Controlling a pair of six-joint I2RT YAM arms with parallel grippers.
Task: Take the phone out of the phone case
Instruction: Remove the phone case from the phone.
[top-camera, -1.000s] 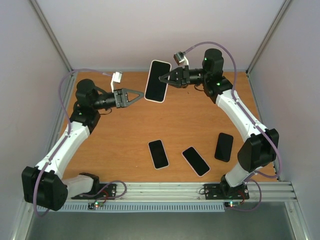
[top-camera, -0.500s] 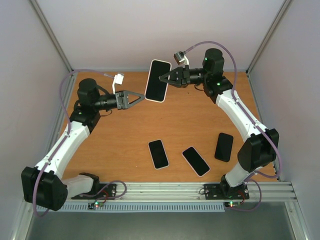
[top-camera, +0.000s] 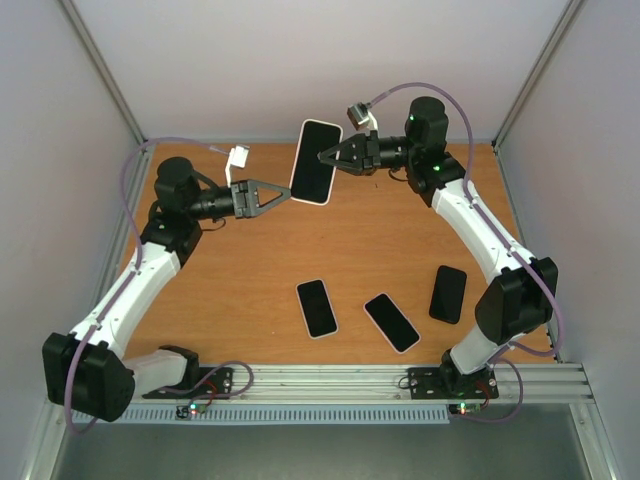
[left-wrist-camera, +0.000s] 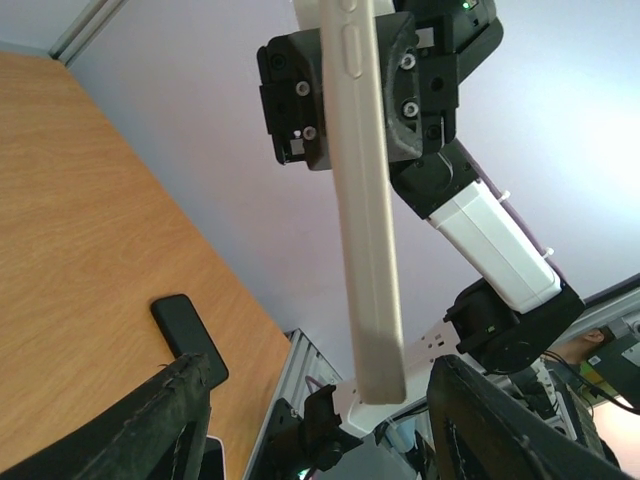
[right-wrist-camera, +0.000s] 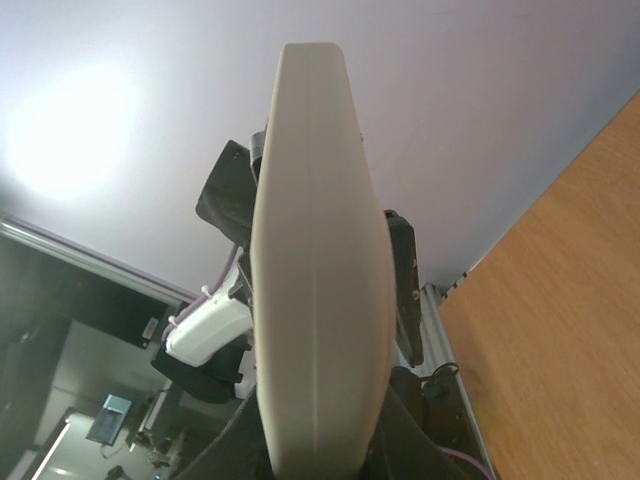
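Overhead looks down; close wrist views apparently share the phone (left-wrist-camera: 365, 200).

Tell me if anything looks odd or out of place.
Nothing damaged or spilled. Three phones lie at different angles on the table; the right gripper holds the cased phone aloft, left gripper open beside it.

Left arm (top-camera: 130, 285): base at near-left edge of desk, link rising away from it, wrist turned inward toward the rig's centre. Left tool (top-camera: 278, 197) held level, well above the desk, jaws spread wide; fingers (left-wrist-camera: 175, 415) sit either side of the lower end of the cased phone (top-camera: 315, 161), not touching it.

Right arm (top-camera: 480, 225): base at near-right, reaching far back, wrist turned inward to face the left one. Right tool (top-camera: 330, 157) raised, jaws clamped on the cased phone's right edge.
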